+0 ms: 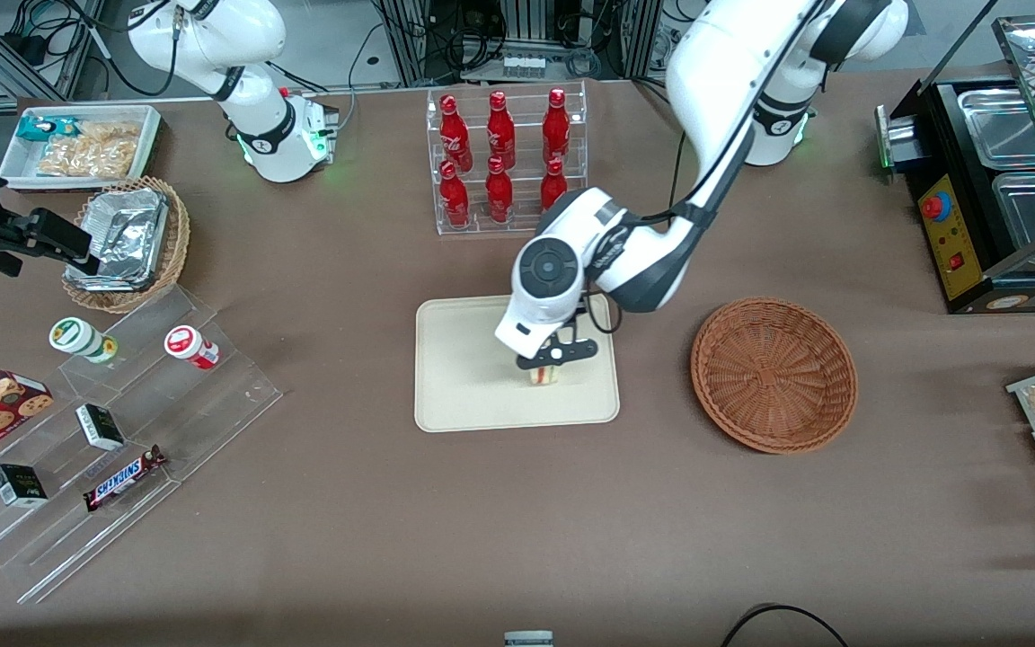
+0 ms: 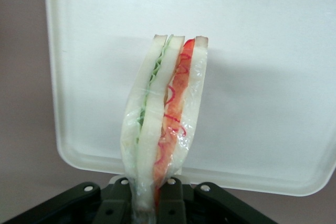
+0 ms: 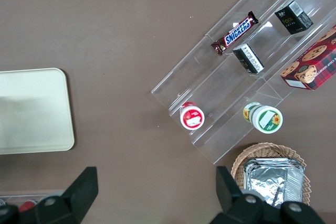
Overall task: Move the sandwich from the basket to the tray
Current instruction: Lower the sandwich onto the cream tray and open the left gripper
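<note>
Front view has my working arm's gripper (image 1: 556,361) down over the tray (image 1: 464,395) at the middle of the frame, and I see its fingers pinched on the sandwich (image 1: 543,375), which shows as a small pale wedge just under them, above the tray's bare surface. Whether the wedge touches the tray, I cannot tell. The basket (image 1: 774,374) sits on the table at centre right of the frame, beside the tray toward the working arm's end, and nothing lies in it. A clear rack of red bottles (image 1: 504,157) stands farther from the camera than the tray, at upper centre.

From the wrist camera I see the sandwich (image 2: 165,114) standing on edge, wrapped in clear film, green filling in one layer and red in the other. The gripper (image 2: 149,203) clamps its narrow end, and the cream tray (image 2: 273,77) fills the background beneath.
</note>
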You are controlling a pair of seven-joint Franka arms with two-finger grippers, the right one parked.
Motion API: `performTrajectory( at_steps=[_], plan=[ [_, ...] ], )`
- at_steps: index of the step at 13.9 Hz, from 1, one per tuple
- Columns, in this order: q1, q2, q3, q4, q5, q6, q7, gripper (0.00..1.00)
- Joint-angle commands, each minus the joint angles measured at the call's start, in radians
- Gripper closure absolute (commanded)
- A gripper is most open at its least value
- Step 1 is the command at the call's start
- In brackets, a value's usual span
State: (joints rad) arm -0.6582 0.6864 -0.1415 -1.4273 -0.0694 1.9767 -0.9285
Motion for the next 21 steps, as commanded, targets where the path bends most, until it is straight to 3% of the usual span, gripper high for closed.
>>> performTrajectory(
  at_steps=[1, 3, 6, 11, 12, 13, 14, 15, 21],
  plan=[
    [-0.04, 0.061, 0.014, 0.093, 0.006, 0.019, -0.055, 1.0],
    [-0.043, 0.076, 0.014, 0.097, 0.031, 0.054, -0.076, 1.0],
    [-0.089, 0.108, 0.016, 0.097, 0.135, 0.077, -0.165, 1.0],
    [-0.087, 0.11, 0.013, 0.091, 0.123, 0.093, -0.173, 0.97],
    [-0.086, 0.111, 0.013, 0.088, 0.122, 0.093, -0.17, 0.89],
    [-0.083, 0.111, 0.013, 0.087, 0.122, 0.094, -0.165, 0.64],
    [-0.083, 0.111, 0.013, 0.085, 0.12, 0.096, -0.168, 0.16],
    [-0.084, 0.111, 0.013, 0.085, 0.117, 0.096, -0.18, 0.0],
    [-0.083, 0.039, 0.014, 0.091, 0.094, 0.068, -0.193, 0.0]
  ],
)
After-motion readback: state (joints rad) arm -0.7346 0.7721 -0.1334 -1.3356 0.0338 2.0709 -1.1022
